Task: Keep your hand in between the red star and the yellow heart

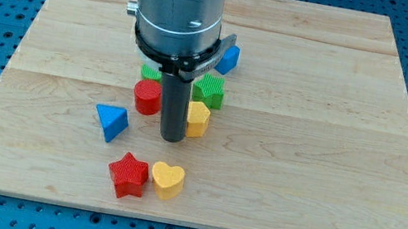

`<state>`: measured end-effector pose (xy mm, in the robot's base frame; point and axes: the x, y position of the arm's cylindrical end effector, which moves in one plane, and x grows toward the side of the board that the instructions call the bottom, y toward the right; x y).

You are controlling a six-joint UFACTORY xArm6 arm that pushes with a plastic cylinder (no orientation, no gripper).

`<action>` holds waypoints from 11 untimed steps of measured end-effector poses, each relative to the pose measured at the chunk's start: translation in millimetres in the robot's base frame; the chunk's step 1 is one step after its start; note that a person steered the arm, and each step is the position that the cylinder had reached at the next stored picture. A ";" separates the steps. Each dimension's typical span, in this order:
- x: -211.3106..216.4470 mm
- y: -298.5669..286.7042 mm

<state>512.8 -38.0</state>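
The red star [128,174] lies near the board's bottom edge, and the yellow heart [167,180] sits right beside it on its right, touching or nearly so. My tip [171,137] is above the pair in the view, about a block's length from them, roughly over the gap but slightly toward the heart. It stands between a red cylinder [147,97] on its left and a yellow block [198,119] on its right.
A blue triangle [111,122] lies to the tip's left. A green block [210,90] and another green block [150,72] sit behind the rod, and a blue block [228,58] lies further up. The wooden board [348,157] rests on a blue perforated table.
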 end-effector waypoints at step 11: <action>84.9 40.7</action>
